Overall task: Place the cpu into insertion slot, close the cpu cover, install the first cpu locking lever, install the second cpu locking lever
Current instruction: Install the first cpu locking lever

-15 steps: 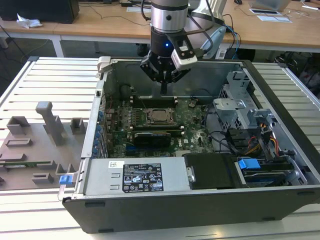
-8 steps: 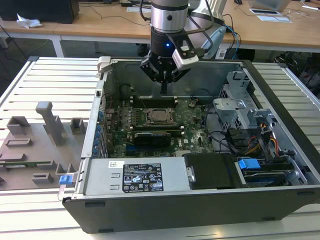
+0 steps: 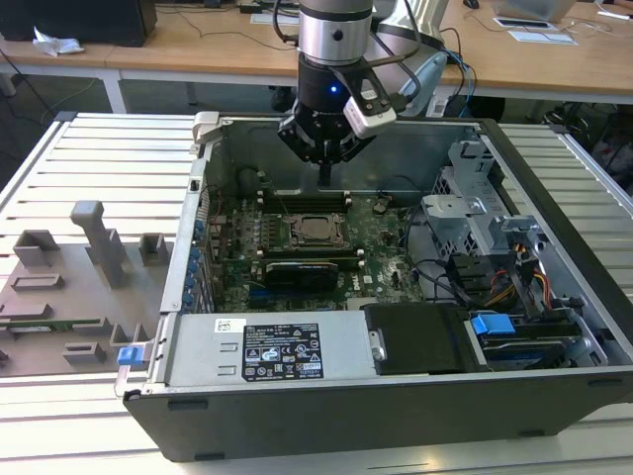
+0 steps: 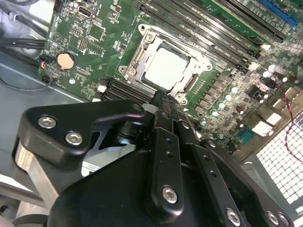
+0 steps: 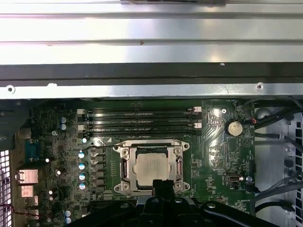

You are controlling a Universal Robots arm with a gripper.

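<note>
Vertical arm (image 3: 334,35), downward pincer (image 3: 324,179), tightly closed

Arm (image 3: 334,30): cut off by the exterior view's upper edge. Tool (image 4: 163,103): body cut by the picture's edge in both wrist views, and it hides a large part of the motherboard (image 4: 90,33) in the second wrist view. Insertion slot (image 5: 124,187): pin field hidden under the cpu (image 5: 150,166), and the side nearest the tool is covered by the fingertips (image 5: 160,185). Cpu cover (image 5: 178,163): too small in the exterior view to tell from the cpu.
</note>
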